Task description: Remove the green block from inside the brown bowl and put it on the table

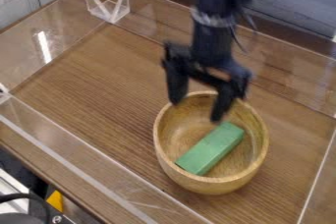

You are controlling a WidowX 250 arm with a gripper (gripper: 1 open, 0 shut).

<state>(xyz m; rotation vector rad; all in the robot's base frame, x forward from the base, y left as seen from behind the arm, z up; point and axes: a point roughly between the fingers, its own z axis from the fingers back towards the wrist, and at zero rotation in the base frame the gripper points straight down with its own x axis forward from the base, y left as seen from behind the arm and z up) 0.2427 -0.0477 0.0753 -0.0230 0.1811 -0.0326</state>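
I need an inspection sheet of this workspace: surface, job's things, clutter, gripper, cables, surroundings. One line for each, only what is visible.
Surface: brown wood-grain table, bare apart from the bowl.
Job's things: green block lies slanted on the bottom of the brown bowl, at the right front of the table.
Clutter: nothing seen.
Gripper: gripper points down with jaws open, above the bowl's far rim; it holds nothing and does not touch the block.
Cables: a dark cable at the bottom left corner, outside the wall.
Surroundings: clear acrylic walls edge the table; a small clear acrylic piece stands at the far left.
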